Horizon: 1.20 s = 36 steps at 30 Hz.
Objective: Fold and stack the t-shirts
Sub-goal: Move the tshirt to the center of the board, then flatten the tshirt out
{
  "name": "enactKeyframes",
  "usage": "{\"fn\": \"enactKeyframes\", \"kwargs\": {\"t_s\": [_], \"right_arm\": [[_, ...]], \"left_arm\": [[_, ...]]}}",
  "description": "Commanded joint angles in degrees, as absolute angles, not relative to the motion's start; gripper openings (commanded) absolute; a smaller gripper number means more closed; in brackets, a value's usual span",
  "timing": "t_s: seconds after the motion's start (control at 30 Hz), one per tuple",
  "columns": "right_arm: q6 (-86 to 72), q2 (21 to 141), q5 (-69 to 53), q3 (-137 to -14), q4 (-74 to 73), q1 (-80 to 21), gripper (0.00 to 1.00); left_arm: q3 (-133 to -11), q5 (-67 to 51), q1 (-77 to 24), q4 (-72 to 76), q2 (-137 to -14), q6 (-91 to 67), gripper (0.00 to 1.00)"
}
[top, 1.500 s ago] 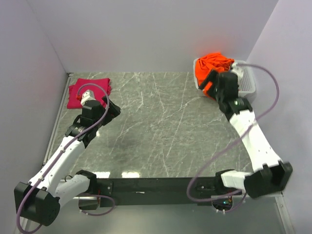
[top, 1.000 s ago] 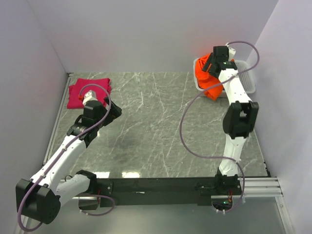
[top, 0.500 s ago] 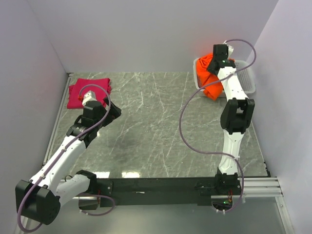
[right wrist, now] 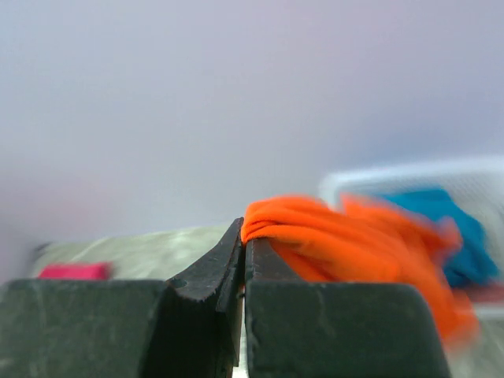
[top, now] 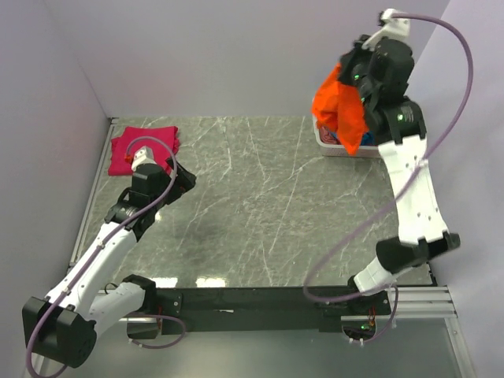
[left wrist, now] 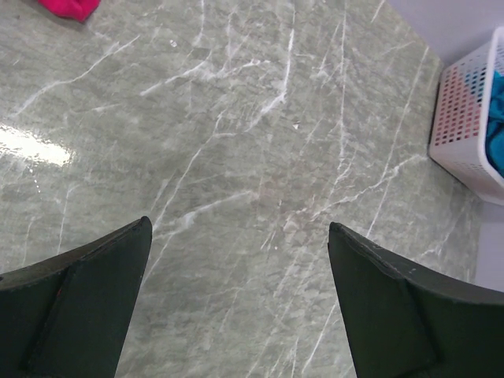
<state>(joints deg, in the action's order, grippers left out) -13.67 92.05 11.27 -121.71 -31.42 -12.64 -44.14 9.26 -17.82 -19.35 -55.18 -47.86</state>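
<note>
The orange t-shirt (top: pixel 340 110) hangs in the air above the white basket (top: pixel 340 148) at the back right, pinched at its top by my right gripper (top: pixel 346 72), which is shut on it. In the right wrist view the orange t-shirt (right wrist: pixel 339 240) bunches out from between the closed fingertips of the right gripper (right wrist: pixel 243 232). A teal t-shirt (right wrist: pixel 449 224) lies in the basket (right wrist: pixel 394 175) behind it. The pink t-shirt (top: pixel 140 146) lies folded at the back left. My left gripper (top: pixel 183 178) hovers open over bare table near it, nothing between its fingers (left wrist: pixel 102 268).
The basket (left wrist: pixel 472 126) stands against the right wall with teal cloth (left wrist: pixel 496 118) inside. The marble table (top: pixel 260 197) stretches between the two arms. Walls close in the back, left and right sides.
My right arm has risen high, lifting the orange t-shirt up out of the basket so that it hangs free. The left arm has not moved.
</note>
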Motion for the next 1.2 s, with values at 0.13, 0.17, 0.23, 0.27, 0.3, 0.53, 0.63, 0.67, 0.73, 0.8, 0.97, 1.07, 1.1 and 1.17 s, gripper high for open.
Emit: {"fn": "enactKeyframes", "kwargs": {"t_s": [0.13, 0.17, 0.23, 0.27, 0.3, 0.53, 0.63, 0.67, 0.73, 0.8, 0.97, 1.07, 1.1, 1.17], "right_arm": [[-8.3, 85.9, 3.4, -123.5, -29.2, -30.7, 0.00], [-9.0, 85.3, 0.4, -122.8, -28.7, -31.4, 0.00], [-10.7, 84.6, -1.4, -121.4, -28.4, -32.6, 0.00], [-11.6, 83.6, -1.5, -118.9, -28.6, -32.6, 0.00], [-12.1, 82.9, -0.1, -116.8, -28.8, -32.5, 0.00], [-20.9, 70.8, 4.5, -76.2, -29.5, -28.1, 0.13], [-23.9, 70.3, 3.9, -59.8, -29.0, -22.3, 0.42], [-24.4, 71.1, 6.0, -56.5, -30.2, -21.8, 0.50], [-25.9, 71.5, 11.8, -55.6, -32.9, -21.7, 0.59], [-26.4, 70.9, 15.2, -55.0, -34.6, -22.1, 0.68], [-24.3, 66.9, 5.7, -50.8, -27.6, -24.6, 0.71], [-25.6, 66.9, 3.1, -48.4, -24.1, -26.2, 0.71], [-26.2, 67.1, 2.6, -48.1, -23.6, -26.3, 0.71], [-27.7, 67.3, 3.5, -47.6, -23.5, -26.3, 0.71]], "left_arm": [[-43.4, 8.4, -17.8, -19.3, -51.9, -49.3, 0.99], [-43.4, 8.6, -17.8, -19.8, -51.4, -49.7, 0.99], [-43.4, 9.7, -17.8, -21.4, -50.1, -50.1, 0.99], [-43.2, 10.1, -17.8, -21.7, -49.7, -50.8, 1.00], [-43.1, 10.6, -17.9, -22.3, -49.2, -51.3, 0.99], [-42.0, 17.8, -17.8, -29.0, -48.2, -55.5, 0.99], [-42.0, 19.1, -17.8, -30.1, -50.3, -56.3, 0.99], [-41.8, 18.3, -17.8, -29.2, -51.1, -55.7, 0.99], [-41.6, 15.0, -17.8, -27.5, -53.5, -55.1, 0.99], [-41.0, 11.7, -17.8, -24.9, -55.4, -54.3, 0.99], [-40.4, 4.6, -17.8, -17.9, -61.8, -51.5, 0.99], [-41.6, 0.9, -17.8, -11.9, -66.6, -49.8, 0.99], [-42.2, 0.5, -17.9, -10.7, -68.3, -49.7, 0.99], [-45.0, 0.5, -17.8, -10.2, -74.2, -48.9, 1.00]]}}
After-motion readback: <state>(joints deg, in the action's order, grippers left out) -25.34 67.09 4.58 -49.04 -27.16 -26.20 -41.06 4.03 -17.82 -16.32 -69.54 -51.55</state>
